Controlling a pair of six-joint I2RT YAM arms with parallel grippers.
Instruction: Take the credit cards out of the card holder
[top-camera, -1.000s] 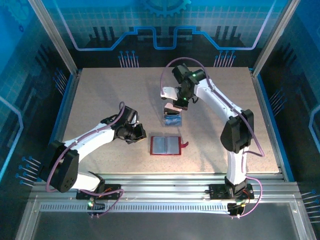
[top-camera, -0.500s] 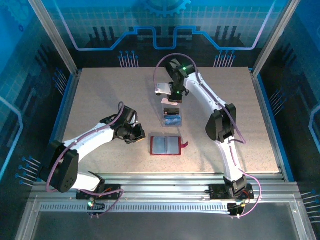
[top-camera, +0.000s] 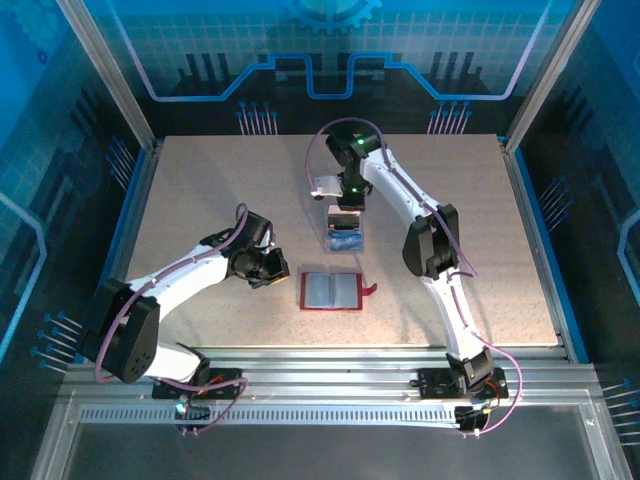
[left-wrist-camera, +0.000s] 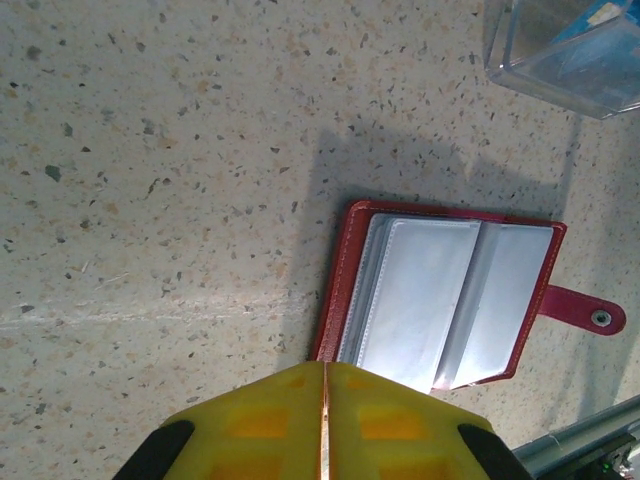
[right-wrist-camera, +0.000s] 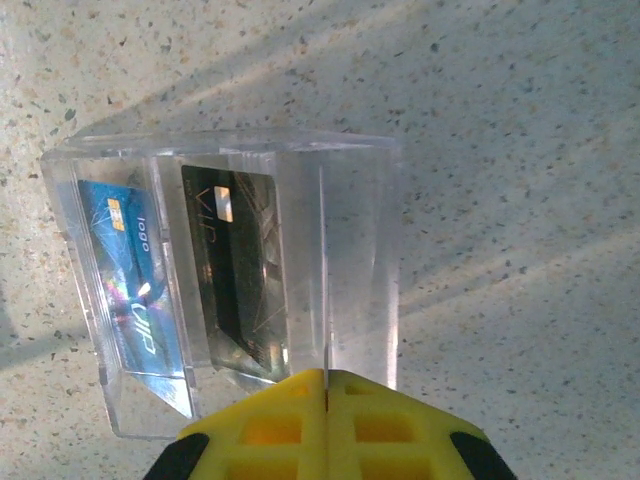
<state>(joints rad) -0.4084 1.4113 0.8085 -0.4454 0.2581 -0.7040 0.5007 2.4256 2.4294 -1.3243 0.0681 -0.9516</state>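
Observation:
The red card holder (top-camera: 330, 291) lies open on the table, its greyish clear pockets (left-wrist-camera: 440, 300) facing up and its snap tab (left-wrist-camera: 585, 312) to the right. My left gripper (top-camera: 272, 270) is shut and empty, its tips (left-wrist-camera: 325, 368) just off the holder's left edge. A blue credit card (right-wrist-camera: 125, 270) and a dark one (right-wrist-camera: 240, 270) stand in slots of the clear tray (right-wrist-camera: 360, 250). My right gripper (right-wrist-camera: 326, 375) is shut on a pale pinkish credit card (top-camera: 343, 218). I see that card edge-on, over the tray's vacant slot.
The clear tray (top-camera: 345, 240) stands just behind the card holder, and its corner (left-wrist-camera: 570, 50) is in the left wrist view. The speckled table (top-camera: 200, 200) is bounded by blue rails, with a metal rail along the near edge.
My right arm has swung round and brought the pale card down onto the clear tray. The left arm and the card holder have stayed put.

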